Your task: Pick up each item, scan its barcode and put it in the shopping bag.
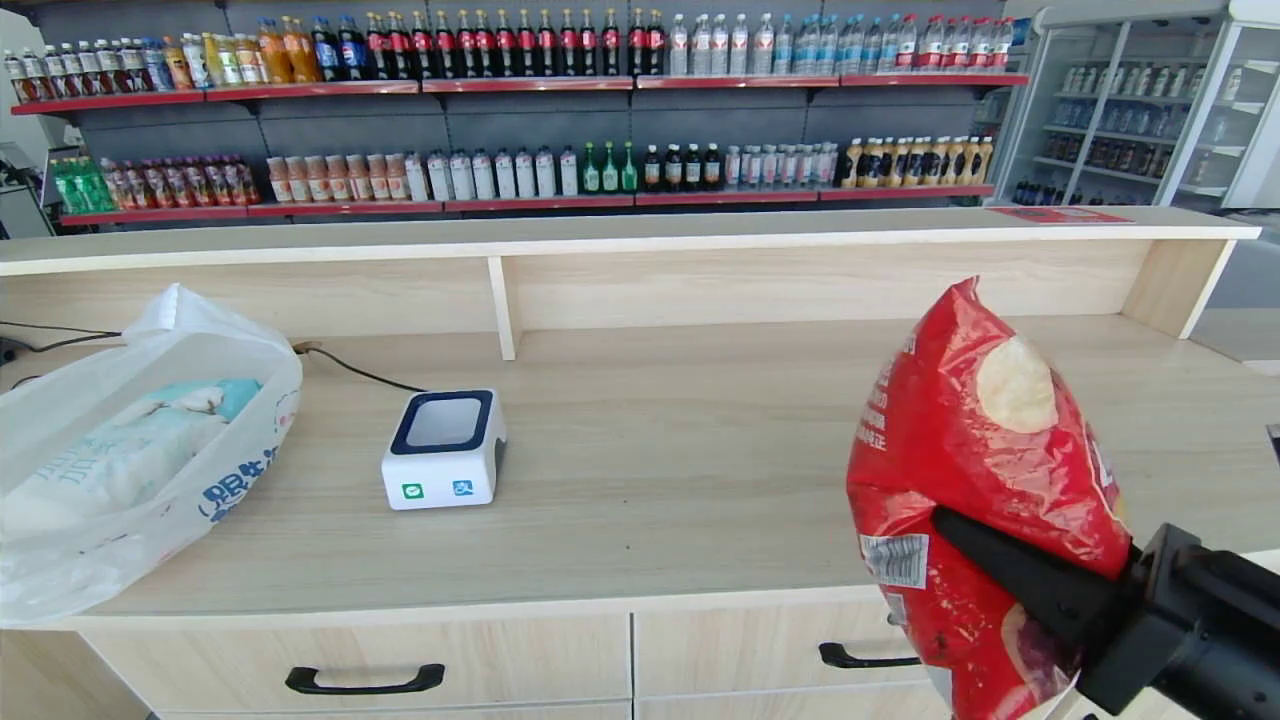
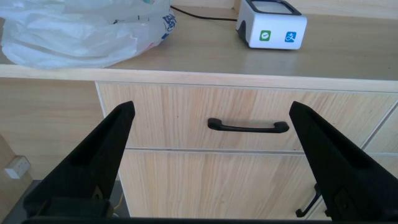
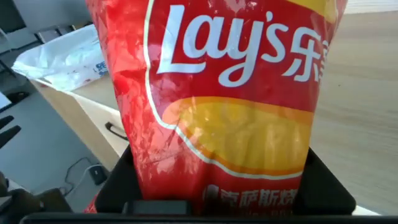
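Your right pincer (image 1: 1000, 560) clamps the red chip bag (image 1: 985, 450) low, holding it upright at the right front of the counter (image 1: 700, 480), probably for carrying to the scanner (image 1: 443, 450); your left pincer (image 2: 211, 109) gapes wide.

There is 1 red chip bag (image 1: 980, 480), 1 scanner (image 1: 443, 449) with 1 cable (image 1: 360, 372), and 1 plastic shopping bag (image 1: 200, 330). Through its cloudy wall there seems to be 1 pale blue packet (image 1: 150, 430). Below are 2 black drawer handles (image 1: 364, 680). Behind, 2 red shelves (image 1: 520, 85) carry bottles (image 1: 480, 45), too many to count.
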